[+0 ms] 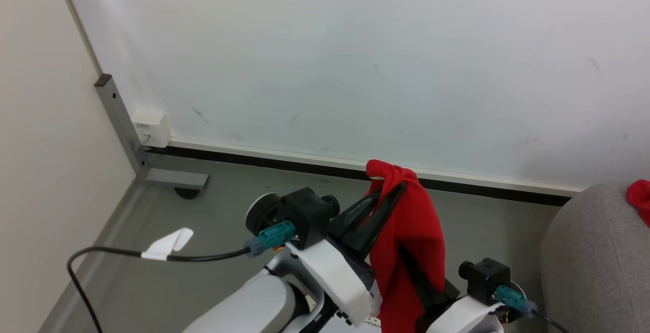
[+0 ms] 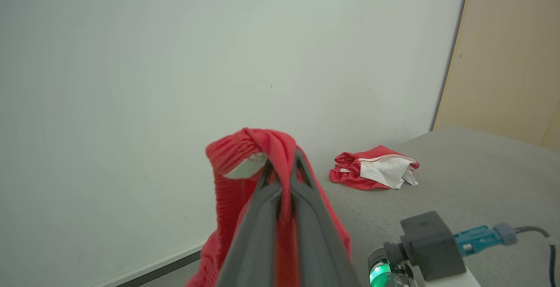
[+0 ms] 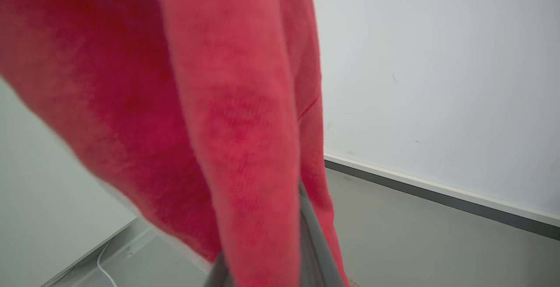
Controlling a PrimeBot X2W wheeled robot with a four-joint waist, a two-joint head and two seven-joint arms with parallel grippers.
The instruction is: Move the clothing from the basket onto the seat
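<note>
A red garment of the clothing hangs from my left gripper, which is shut on its top fold above the floor. In the left wrist view the two dark fingers press together on the cloth. Lower down, my right gripper is shut on the same garment's hanging part. In the right wrist view the cloth drapes over a grey finger. Another red garment with a white panel lies on the grey seat, at the right edge of the head view. The basket is out of view.
A pale wall with a dark baseboard stands ahead. A grey metal post with a foot and a white box stand at the left. A black cable with a white tag runs from my left wrist. Grey floor lies below.
</note>
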